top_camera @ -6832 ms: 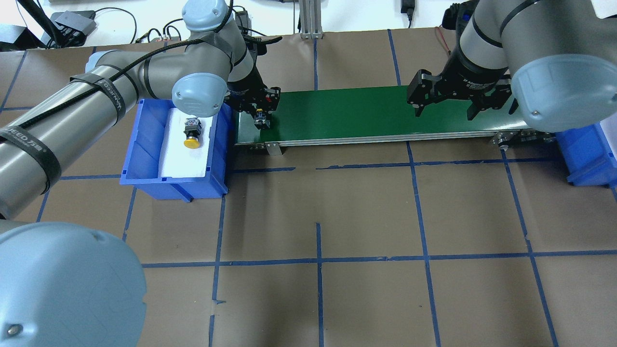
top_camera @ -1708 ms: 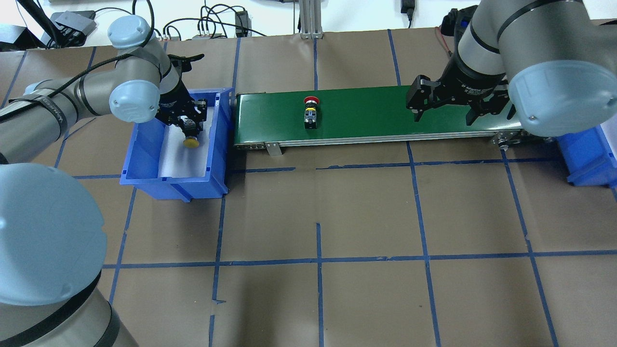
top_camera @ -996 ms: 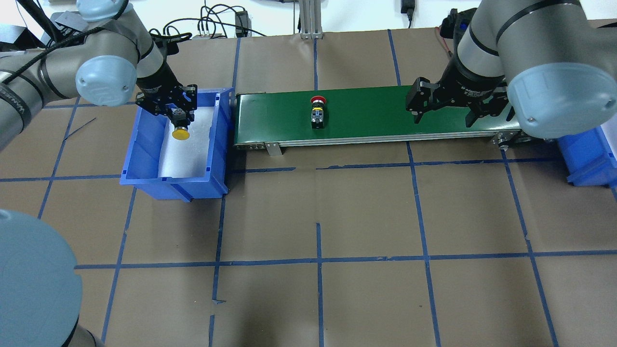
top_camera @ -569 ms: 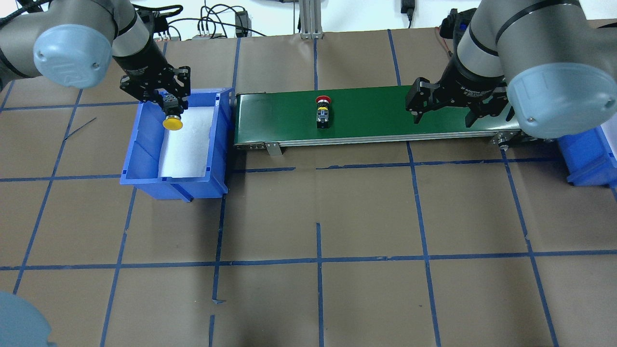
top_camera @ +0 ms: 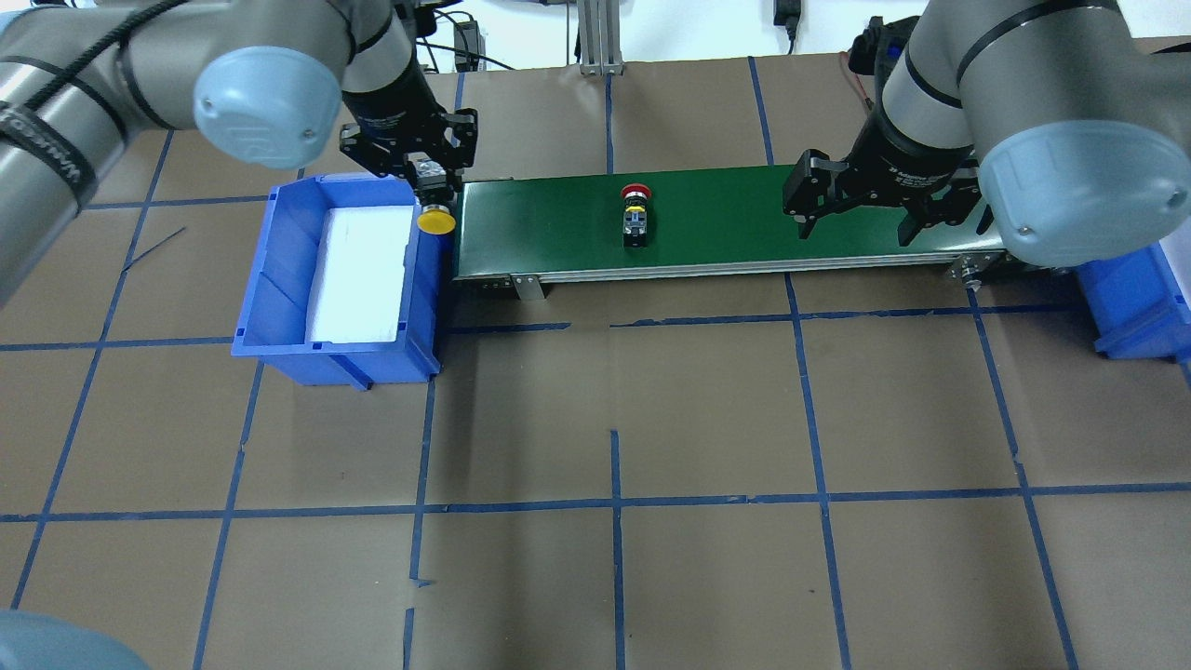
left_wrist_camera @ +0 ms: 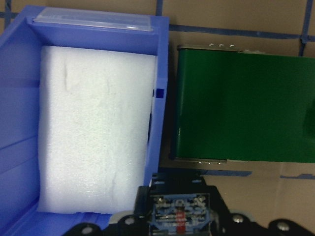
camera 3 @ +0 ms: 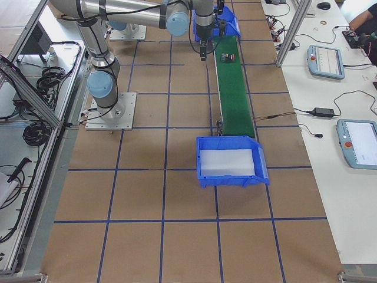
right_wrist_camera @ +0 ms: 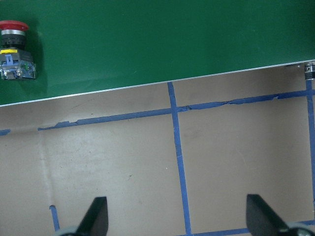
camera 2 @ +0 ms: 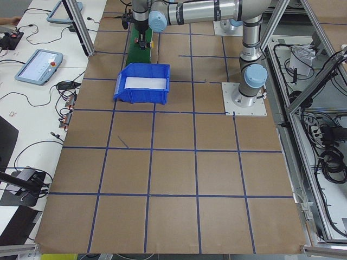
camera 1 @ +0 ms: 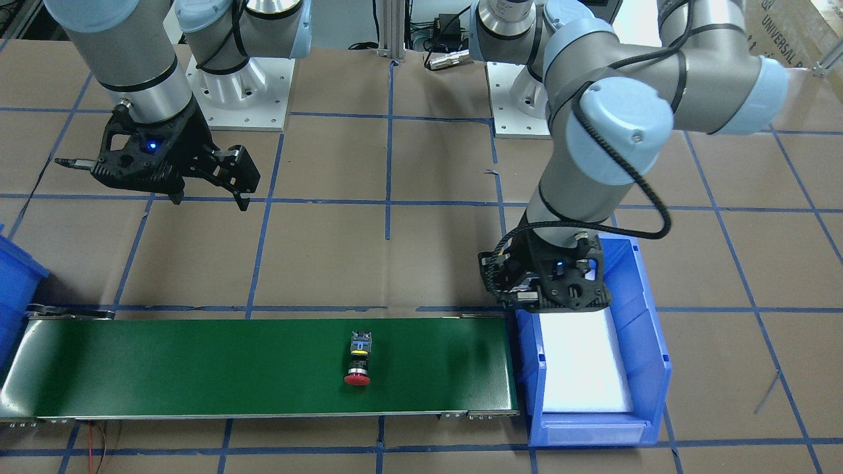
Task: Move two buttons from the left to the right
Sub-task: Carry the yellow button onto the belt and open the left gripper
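Observation:
The red-capped button [top_camera: 635, 212] lies on its side on the green conveyor belt [top_camera: 726, 219], left of the belt's middle; it also shows in the front view [camera 1: 358, 359] and the right wrist view [right_wrist_camera: 15, 49]. My left gripper [top_camera: 430, 179] is shut on the yellow-capped button [top_camera: 435, 222], held in the air over the left blue bin's right wall by the belt's left end. Its contact block shows in the left wrist view [left_wrist_camera: 179, 216]. My right gripper [top_camera: 856, 228] is open and empty, hovering over the brown paper beside the belt's right part, well right of the red button.
The left blue bin [top_camera: 270, 279] holds only a white foam pad [top_camera: 358, 270]. A second blue bin [top_camera: 1135, 298] stands at the belt's right end. Brown paper with blue tape lines covers the table.
My left gripper lifted the yellow button out of the bin and carried it right toward the belt's left end. The red button has travelled right along the belt. The right gripper has stayed put.

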Controlling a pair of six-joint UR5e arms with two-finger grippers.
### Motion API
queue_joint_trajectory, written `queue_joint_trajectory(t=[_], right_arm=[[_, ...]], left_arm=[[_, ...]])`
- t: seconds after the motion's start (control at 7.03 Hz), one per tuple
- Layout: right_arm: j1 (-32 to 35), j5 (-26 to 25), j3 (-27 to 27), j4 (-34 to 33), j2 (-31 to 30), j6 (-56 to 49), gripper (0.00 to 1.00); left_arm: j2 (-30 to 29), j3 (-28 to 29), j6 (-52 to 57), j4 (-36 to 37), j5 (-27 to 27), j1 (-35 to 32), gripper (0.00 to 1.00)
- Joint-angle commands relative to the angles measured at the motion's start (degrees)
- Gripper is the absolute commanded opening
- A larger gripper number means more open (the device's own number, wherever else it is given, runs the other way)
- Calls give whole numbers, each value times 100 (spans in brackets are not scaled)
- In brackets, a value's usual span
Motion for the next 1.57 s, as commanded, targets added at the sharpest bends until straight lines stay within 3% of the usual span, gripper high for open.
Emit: queue_joint_trajectory(t=[0.0, 0.43, 1.42], right_arm=[[9, -2, 0, 2, 16, 20, 100], [9, -2, 0, -7, 16, 54, 100], [17, -11, 157, 2, 33, 37, 100]], left_arm=[[-612, 1, -175, 529, 1, -189, 21], [-1052, -8, -218, 1057, 1, -180, 21], [-1186, -184, -210, 1384, 10, -145, 27]])
